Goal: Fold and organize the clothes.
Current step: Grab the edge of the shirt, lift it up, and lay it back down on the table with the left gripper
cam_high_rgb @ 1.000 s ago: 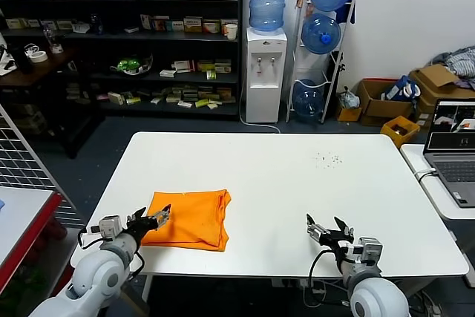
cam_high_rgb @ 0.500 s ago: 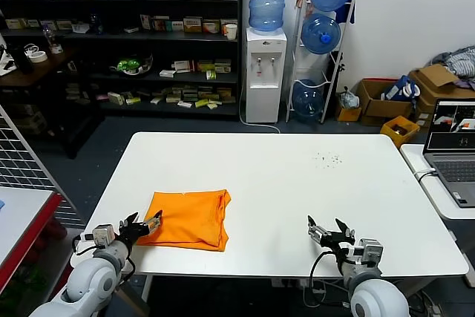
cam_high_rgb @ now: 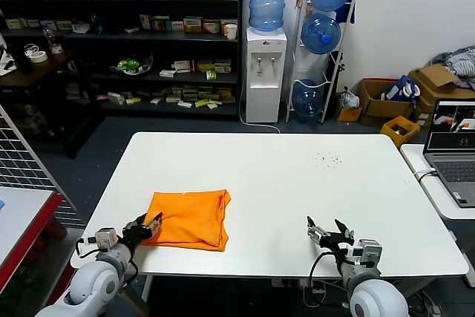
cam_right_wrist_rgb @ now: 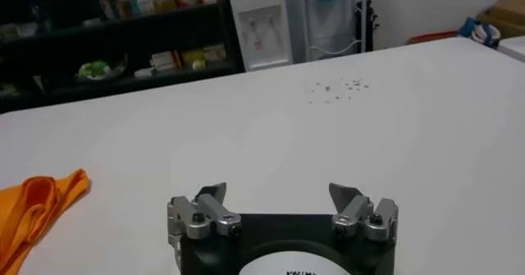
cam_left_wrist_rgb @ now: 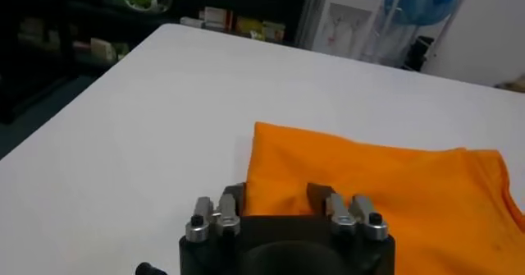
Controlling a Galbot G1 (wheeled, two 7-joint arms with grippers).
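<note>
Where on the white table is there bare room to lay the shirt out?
The white table is bare between the folded bright orange cotton T-shirt and the right gripper, and across its far half. The near left corner is crowded by the left gripper.

bare white table mid and far side, orange T-shirt occupying front-left corner

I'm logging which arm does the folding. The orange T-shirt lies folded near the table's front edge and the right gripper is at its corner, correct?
Not quite: the left gripper is at the corner of the orange T-shirt, as the head view shows. The right gripper sits open over bare table, well away from it. The shirt does lie folded near the front edge.
</note>
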